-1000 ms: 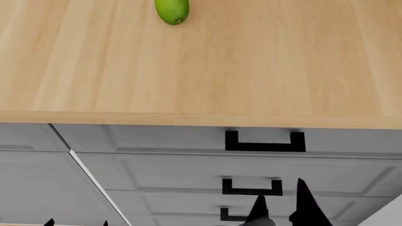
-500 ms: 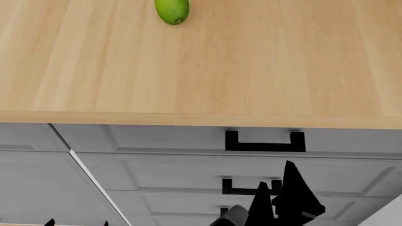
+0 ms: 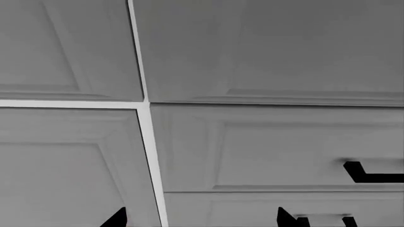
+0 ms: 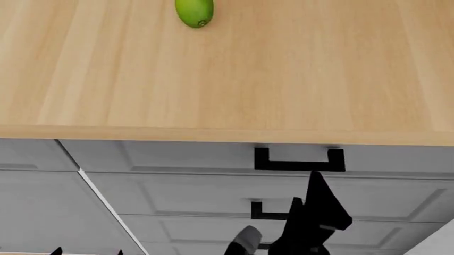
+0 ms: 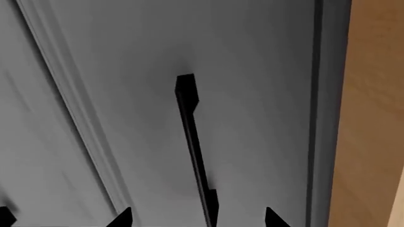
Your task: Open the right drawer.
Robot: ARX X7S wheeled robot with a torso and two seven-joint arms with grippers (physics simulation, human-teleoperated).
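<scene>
- The right gripper [image 4: 307, 191] has risen toward the top drawer's black handle [image 4: 299, 159], jaws apart and holding nothing.
- The right drawer [image 4: 177, 156] sits shut under the wooden countertop [image 4: 284, 79]; grasping comes next.
- Left gripper [image 3: 198, 216]: parted, idle.

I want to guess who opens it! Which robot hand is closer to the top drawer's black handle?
The right one. The right hand is just below the handle of the top drawer, not touching it. The left hand only peeks in at the bottom edge, far off to the left.
</scene>
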